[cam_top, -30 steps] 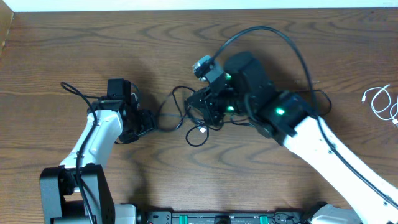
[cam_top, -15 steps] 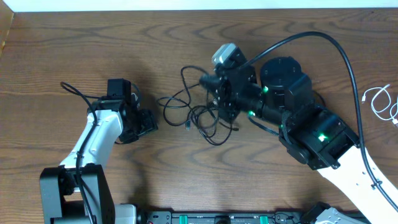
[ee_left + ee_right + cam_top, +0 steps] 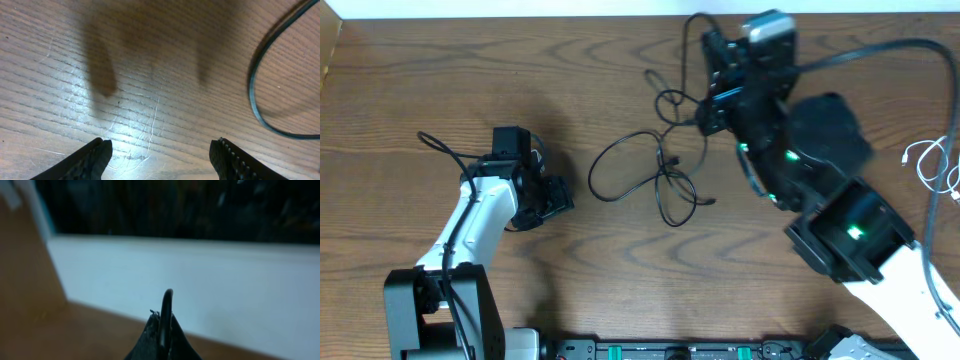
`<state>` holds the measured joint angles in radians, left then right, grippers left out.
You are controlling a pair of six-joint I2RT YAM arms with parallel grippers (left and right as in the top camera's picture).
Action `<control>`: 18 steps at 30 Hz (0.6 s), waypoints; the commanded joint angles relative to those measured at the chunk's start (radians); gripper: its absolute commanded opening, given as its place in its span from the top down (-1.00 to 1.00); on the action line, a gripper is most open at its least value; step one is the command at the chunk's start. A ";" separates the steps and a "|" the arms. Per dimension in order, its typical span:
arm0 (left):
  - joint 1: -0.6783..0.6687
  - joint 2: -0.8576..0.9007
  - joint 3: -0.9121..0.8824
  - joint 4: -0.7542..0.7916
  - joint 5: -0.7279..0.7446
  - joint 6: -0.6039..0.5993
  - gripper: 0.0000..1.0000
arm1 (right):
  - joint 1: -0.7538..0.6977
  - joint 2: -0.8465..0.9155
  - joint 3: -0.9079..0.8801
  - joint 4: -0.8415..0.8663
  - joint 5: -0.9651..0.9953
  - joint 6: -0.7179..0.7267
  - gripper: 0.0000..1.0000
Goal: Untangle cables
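Pinching the long thin black cable (image 3: 620, 150) in the right claw (image 3: 164, 330), with the left claw (image 3: 160, 148) spread and empty, risking cinching its crossed loops through unanchored pulling.

arms (image 3: 470, 225) white-black | lights (image 3: 857, 232) green | left tool (image 3: 160, 150) black

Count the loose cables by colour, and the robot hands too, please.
black cable: 1
white cable: 1
robot hands: 2, the left hand and the right hand
Total: 4
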<state>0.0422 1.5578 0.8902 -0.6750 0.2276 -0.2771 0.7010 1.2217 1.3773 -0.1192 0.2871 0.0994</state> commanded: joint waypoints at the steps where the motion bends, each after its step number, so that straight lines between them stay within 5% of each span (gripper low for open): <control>1: 0.002 -0.003 -0.003 -0.002 -0.004 -0.002 -0.37 | -0.025 -0.082 0.015 0.044 0.148 -0.093 0.98; 10: 0.002 -0.003 -0.003 -0.002 -0.004 -0.002 -0.37 | -0.129 -0.123 0.015 0.023 0.515 -0.143 0.98; 15: 0.002 -0.003 -0.003 -0.002 0.006 -0.001 -0.37 | -0.150 -0.122 0.015 -0.156 0.515 -0.093 0.98; 18: 0.002 -0.003 -0.003 0.002 0.134 0.056 -0.37 | -0.151 -0.122 0.015 -0.253 0.515 -0.063 0.98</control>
<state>0.0422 1.5578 0.8902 -0.6743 0.2523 -0.2718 0.5541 1.1011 1.3800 -0.3317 0.7589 -0.0032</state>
